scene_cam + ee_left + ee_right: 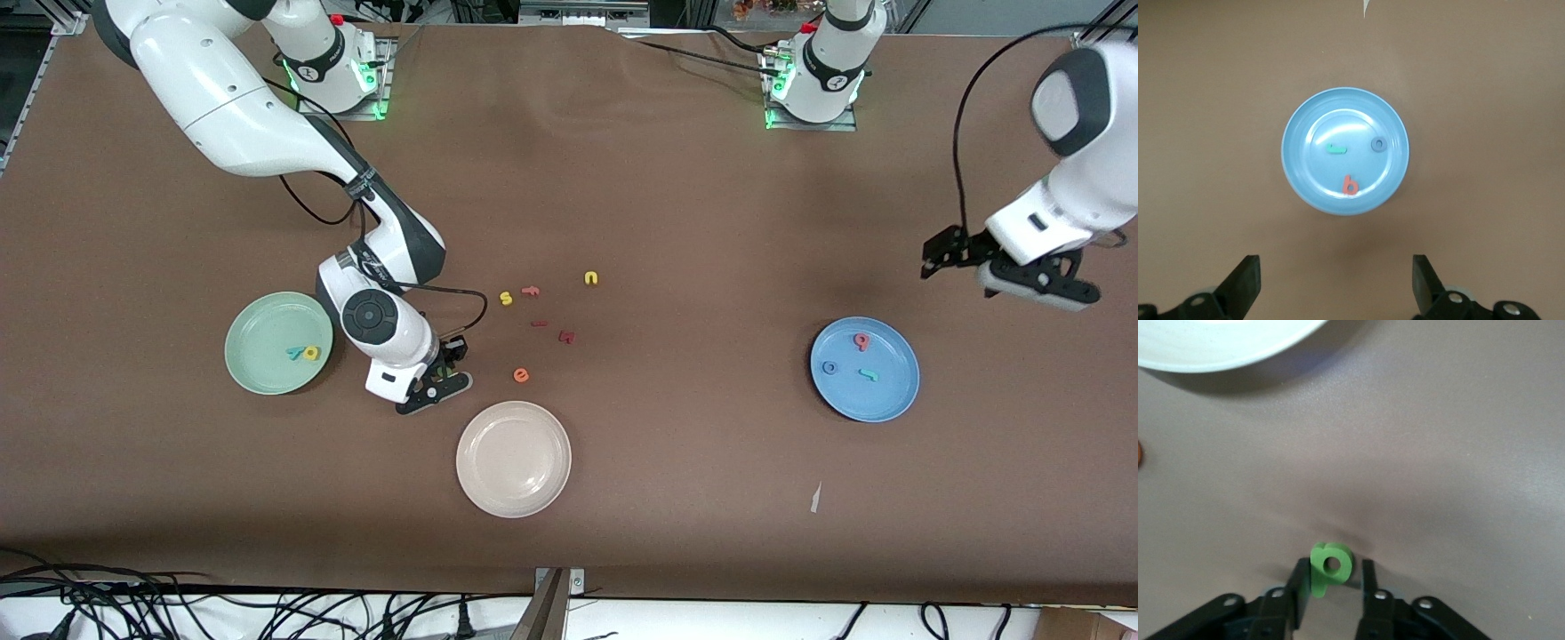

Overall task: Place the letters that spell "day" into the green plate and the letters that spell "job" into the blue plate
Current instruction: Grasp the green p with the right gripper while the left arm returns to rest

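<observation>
Right claw [1331, 583] was down at the tabletop [676, 222] between green plate [258, 373] and cream plate [513, 459], fingers closing around the green "d" [1331, 565]. Advice: confirm a square grip, lift straight, release low over the green plate beside "a" [311, 353] and "y" [295, 353]. Left claw [1337, 283] was moving, spread, high up near the blue plate [1305, 180], which held "j", "o", "b".

A robotics lab is shown. Two white arms are bolted by metal base plates [342, 93] to one long table [676, 204] that is covered with plain brown sheeting. Green status lights are lit at both bases. Loose black cables [178, 609] are heaped along the table's front edge, where a metal bracket [558, 582] is fixed.
</observation>
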